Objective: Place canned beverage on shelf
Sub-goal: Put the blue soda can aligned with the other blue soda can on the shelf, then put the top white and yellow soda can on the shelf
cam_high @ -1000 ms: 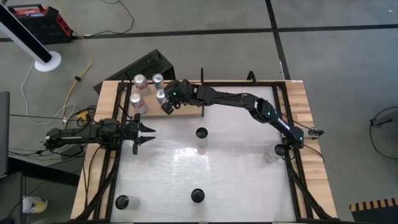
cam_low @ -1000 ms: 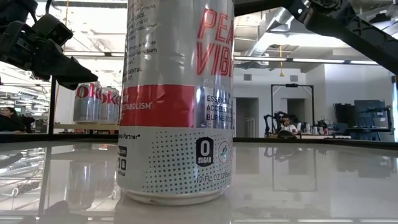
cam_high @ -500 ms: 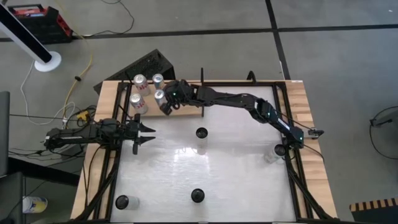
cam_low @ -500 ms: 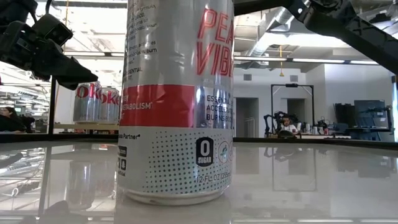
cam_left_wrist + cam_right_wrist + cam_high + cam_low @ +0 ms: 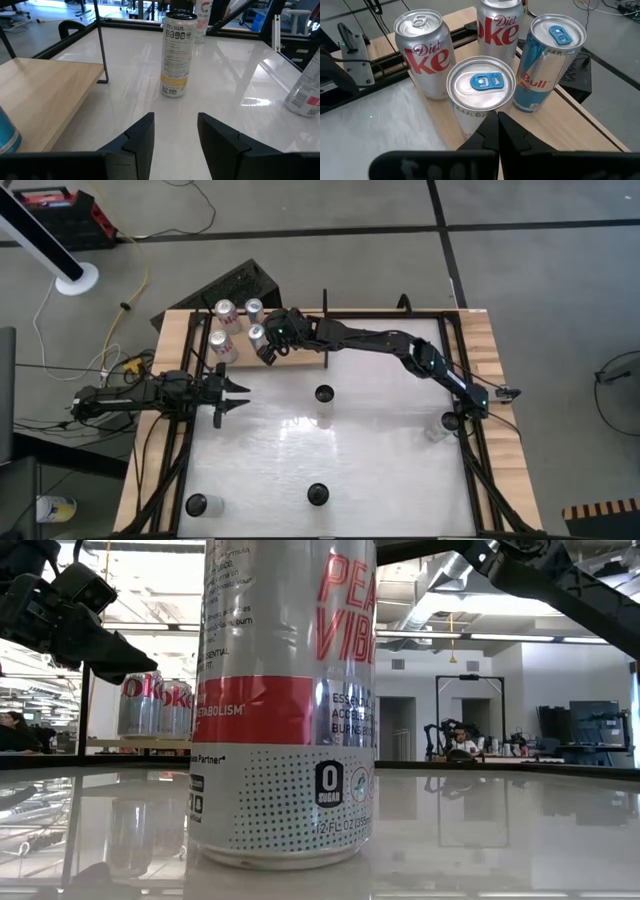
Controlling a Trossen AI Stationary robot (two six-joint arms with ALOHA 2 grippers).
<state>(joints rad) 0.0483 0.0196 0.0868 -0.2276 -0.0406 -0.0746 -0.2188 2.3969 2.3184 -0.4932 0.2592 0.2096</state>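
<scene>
I read this as the tail of the placing step. The right gripper (image 5: 497,120) is out over the shelf (image 5: 590,125) at the table's far left corner, its claw pinched fully shut with nothing in it. The tips sit just in front of a silver can (image 5: 480,90) with a blue pull tab, and I can't tell whether they touch it. That can stands upright at the shelf's front edge, its pale label mostly hidden. Close behind it are two Diet Coke cans (image 5: 422,55) and a Red Bull can (image 5: 547,62). Next I'd either nudge it gently deeper onto the board or draw straight back, taking care not to topple the cluster. The left gripper (image 5: 175,137) waits at the table's left edge, partly open and empty, facing a Celsius can (image 5: 176,55) at the table's middle.
</scene>
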